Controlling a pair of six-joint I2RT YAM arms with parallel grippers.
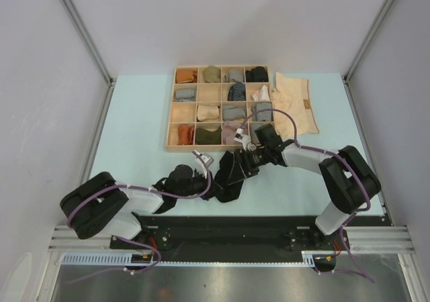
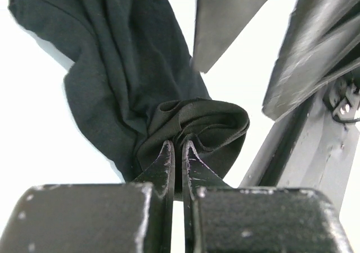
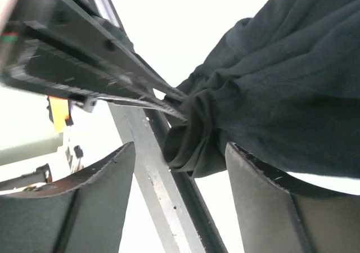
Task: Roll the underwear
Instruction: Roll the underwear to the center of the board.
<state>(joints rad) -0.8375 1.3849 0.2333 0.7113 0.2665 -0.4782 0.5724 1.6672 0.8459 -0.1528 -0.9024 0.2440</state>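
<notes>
Pinched at the very tips of the left gripper [image 2: 175, 146], narrowed to a sliver: a bunched fold of the black underwear [image 2: 124, 67], trailing slack beyond those tips. Spread wide at the right gripper [image 3: 180, 146], grasping nothing, with that same fold lying between its fingers [image 3: 101, 197], just beside the left tips. Well beyond the right gripper, flat beside the wooden tray [image 1: 171, 107]: the cream underwear [image 1: 292, 104].

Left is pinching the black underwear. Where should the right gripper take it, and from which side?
Probably the bunched fold of the black underwear, right beside the left gripper's pinch. It is thickest there and lies between the open right gripper's fingers, so close from the side facing the left gripper; the rest is loose, thin cloth.
</notes>
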